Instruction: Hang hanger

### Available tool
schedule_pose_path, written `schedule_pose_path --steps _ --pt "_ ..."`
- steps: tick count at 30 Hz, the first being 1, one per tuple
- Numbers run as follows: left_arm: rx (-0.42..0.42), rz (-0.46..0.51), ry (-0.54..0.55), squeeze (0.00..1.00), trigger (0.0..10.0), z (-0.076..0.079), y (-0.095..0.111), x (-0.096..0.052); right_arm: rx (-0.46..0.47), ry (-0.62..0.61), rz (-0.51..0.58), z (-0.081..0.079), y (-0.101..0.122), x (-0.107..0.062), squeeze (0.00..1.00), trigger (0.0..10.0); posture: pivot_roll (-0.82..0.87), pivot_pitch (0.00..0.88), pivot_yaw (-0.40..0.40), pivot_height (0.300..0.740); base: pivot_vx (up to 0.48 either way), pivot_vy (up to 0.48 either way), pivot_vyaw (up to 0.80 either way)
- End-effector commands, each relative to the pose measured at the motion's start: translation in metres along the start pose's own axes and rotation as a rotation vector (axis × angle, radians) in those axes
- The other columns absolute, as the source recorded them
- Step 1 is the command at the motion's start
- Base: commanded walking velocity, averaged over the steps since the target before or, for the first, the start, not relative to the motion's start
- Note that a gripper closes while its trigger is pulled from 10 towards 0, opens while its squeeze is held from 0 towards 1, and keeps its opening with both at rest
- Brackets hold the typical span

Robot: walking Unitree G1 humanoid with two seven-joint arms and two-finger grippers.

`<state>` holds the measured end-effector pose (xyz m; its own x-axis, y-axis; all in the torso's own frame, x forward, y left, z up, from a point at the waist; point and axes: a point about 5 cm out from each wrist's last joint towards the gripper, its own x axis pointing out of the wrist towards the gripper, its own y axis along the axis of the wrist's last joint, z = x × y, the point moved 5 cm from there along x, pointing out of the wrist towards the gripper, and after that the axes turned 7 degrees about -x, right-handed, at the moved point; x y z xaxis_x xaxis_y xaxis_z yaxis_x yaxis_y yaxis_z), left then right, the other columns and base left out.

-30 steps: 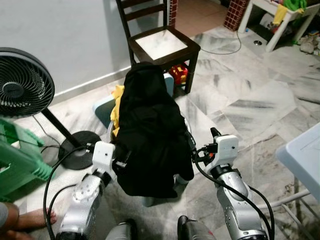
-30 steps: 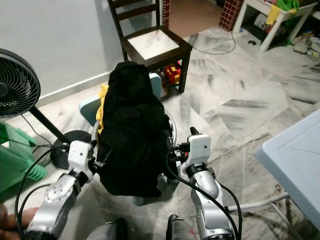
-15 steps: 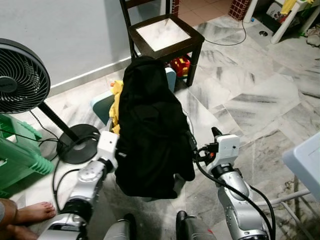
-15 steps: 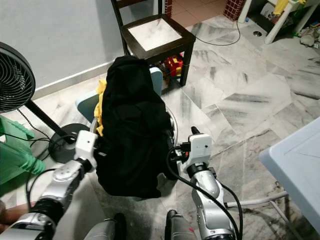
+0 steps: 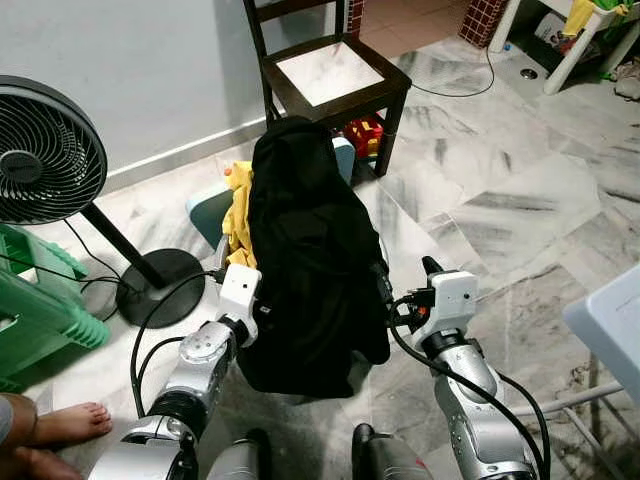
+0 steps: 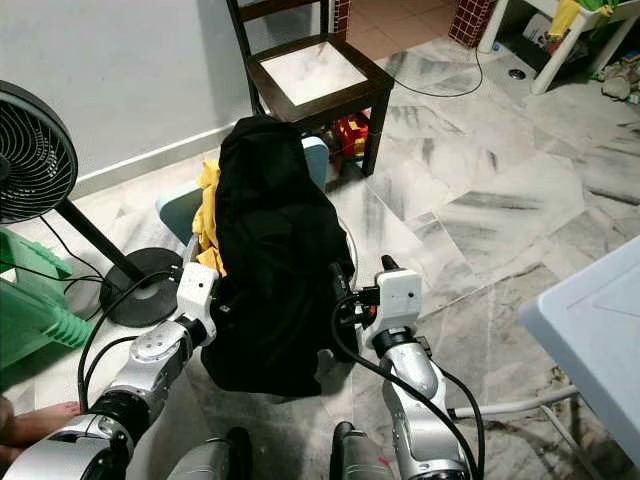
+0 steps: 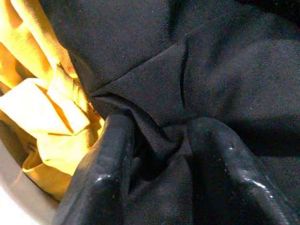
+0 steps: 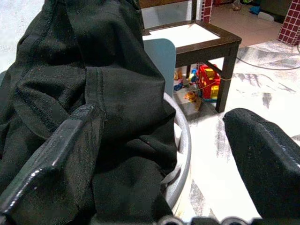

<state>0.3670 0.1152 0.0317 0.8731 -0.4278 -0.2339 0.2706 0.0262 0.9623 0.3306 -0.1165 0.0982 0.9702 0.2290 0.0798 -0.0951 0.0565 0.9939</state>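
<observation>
Against the black garment, left gripper fingers pinch its cloth; right gripper fingers apart, apparently empty.

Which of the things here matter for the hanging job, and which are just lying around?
Job:
black garment
left tool, pinching the black fabric
right tool, open beside the garment

Lying about:
yellow cloth
wooden chair
standing fan
red toy
green crate

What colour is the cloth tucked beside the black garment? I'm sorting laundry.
Yellow cloth, clearest in the left wrist view.
</observation>
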Motion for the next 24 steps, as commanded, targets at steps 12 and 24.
schedule_pose_path --steps 12,24 --pt "0.021 0.019 0.073 0.00 0.0 -0.016 -0.006 -0.011 -0.002 0.014 -0.011 -0.005 -0.003 0.001 0.00 10.0 -0.03 0.258 -0.009 0.740 0.000 0.000 0.00" --pt "0.136 0.209 0.170 0.00 0.0 -0.034 0.035 -0.017 -0.001 0.010 -0.012 -0.005 -0.004 0.001 0.00 10.0 -0.02 0.255 -0.006 0.740 0.000 0.000 0.00"
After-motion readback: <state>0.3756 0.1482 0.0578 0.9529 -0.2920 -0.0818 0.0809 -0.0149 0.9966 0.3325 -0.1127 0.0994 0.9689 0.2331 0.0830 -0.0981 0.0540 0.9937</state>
